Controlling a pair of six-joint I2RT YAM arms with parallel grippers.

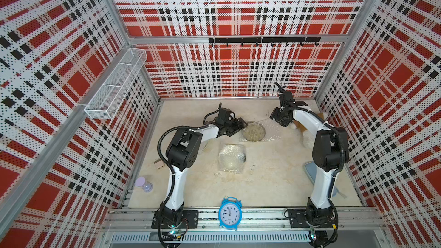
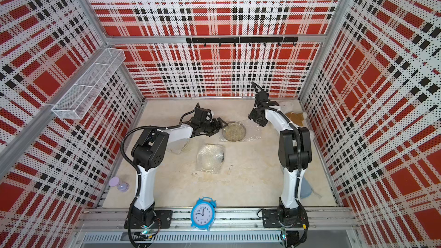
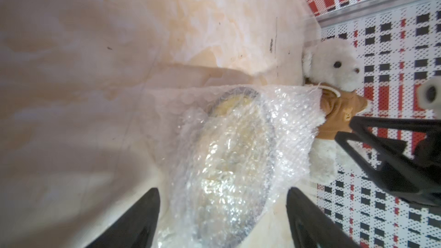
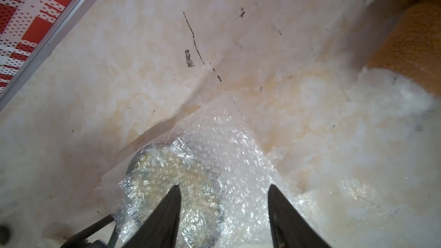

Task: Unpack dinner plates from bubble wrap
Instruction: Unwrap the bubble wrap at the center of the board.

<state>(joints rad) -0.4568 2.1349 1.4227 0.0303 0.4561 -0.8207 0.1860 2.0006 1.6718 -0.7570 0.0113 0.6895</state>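
A yellow dinner plate [image 1: 253,131] with a dark rim lies at the back middle of the table under a sheet of bubble wrap [image 1: 270,130]. My left gripper [image 1: 241,124] stands open at its left edge, jaws either side of the wrapped plate [image 3: 229,139] without touching it. My right gripper [image 1: 278,118] hovers open over the wrap's right end [image 4: 229,139], nothing between its fingers. A second plate [image 1: 232,158] sits fully wrapped nearer the front. A third wrapped bundle [image 2: 177,146] is partly hidden under my left arm.
A white teddy bear [image 3: 334,67] in a brown top lies against the right wall behind my right arm. A blue alarm clock [image 1: 229,213] stands on the front rail. A lilac hourglass [image 1: 144,184] and a small wooden block [image 1: 158,164] sit at the left.
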